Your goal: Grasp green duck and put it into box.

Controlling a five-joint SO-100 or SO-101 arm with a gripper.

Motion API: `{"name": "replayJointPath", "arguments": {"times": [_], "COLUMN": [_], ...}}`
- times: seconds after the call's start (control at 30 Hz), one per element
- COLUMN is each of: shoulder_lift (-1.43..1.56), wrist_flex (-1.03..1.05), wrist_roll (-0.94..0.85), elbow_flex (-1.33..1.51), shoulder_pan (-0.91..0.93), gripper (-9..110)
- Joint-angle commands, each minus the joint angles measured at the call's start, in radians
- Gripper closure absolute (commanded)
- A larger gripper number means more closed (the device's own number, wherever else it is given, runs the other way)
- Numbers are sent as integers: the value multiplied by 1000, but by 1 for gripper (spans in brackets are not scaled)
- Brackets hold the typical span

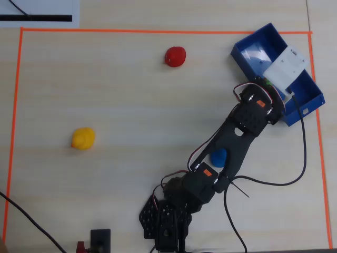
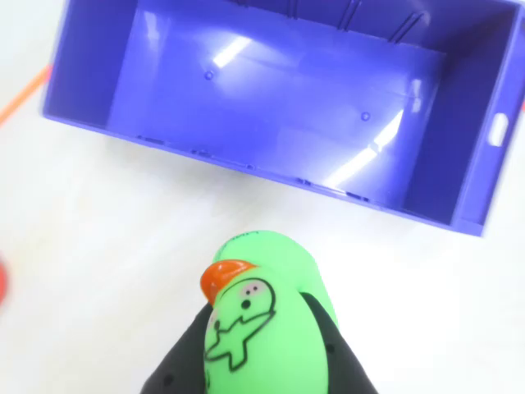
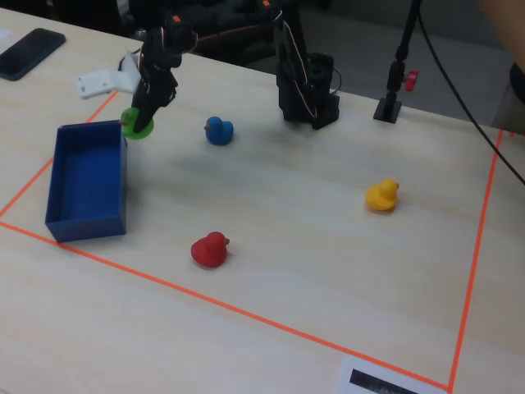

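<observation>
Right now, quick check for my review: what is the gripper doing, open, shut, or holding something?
Gripper: shut on the green duck, held up beside the box, not yet inside it.

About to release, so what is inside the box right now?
The box looks empty: the wrist view shows bare blue floor with glare. The green duck, held in the fingers, hides only table; overhead, the arm covers part of it.

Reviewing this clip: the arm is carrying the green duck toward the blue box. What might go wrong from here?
1. The green duck hangs short of the box in the wrist view, near its rim in the fixed view; releasing now would likely drop it on the table.
2. The hand is higher than the box wall; coming down too early could knock or push the box.
</observation>
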Motion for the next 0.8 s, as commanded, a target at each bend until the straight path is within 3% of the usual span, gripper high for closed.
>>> {"name": "replayJointPath", "arguments": {"times": [0.0,0.33,0.77], "shoulder_lift": [-135,-661,-910], "wrist_flex": [-40,-262,-104], "wrist_roll": [6,-66,3], "elbow_flex": [-238,-647,-1091], "shoulder_pan": [-6,20,6], "gripper": [101,101,96]}}
